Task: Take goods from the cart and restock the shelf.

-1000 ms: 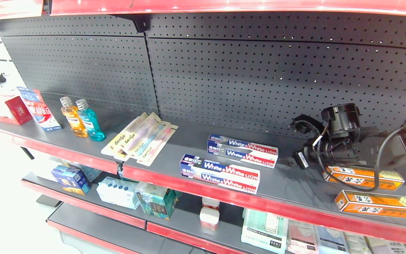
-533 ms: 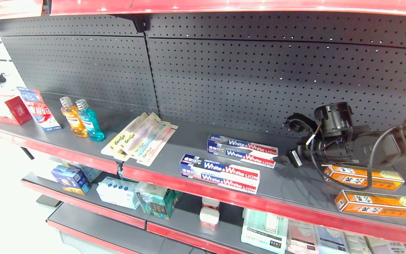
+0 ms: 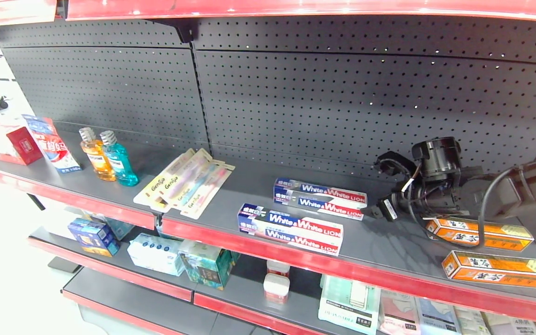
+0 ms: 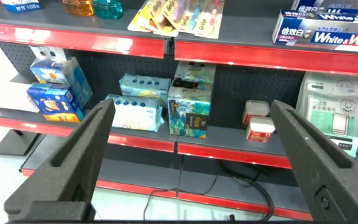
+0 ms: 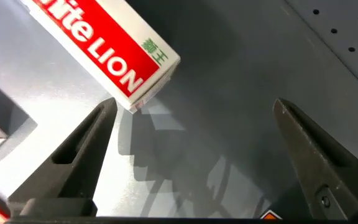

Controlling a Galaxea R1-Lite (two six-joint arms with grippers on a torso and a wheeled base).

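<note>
An orange mouthwash bottle (image 3: pixel 95 156) and a teal mouthwash bottle (image 3: pixel 119 160) stand touching at the left. Toothbrush packs (image 3: pixel 186 183) lie fanned just right of them. Below sit a blue box (image 3: pixel 93 236) and a green tissue box (image 3: pixel 206 265).

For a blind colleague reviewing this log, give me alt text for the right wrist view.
The right gripper hangs open over the grey shelf. The end of a red and white toothpaste box lies close to one fingertip, with the perforated back panel beyond.
</note>
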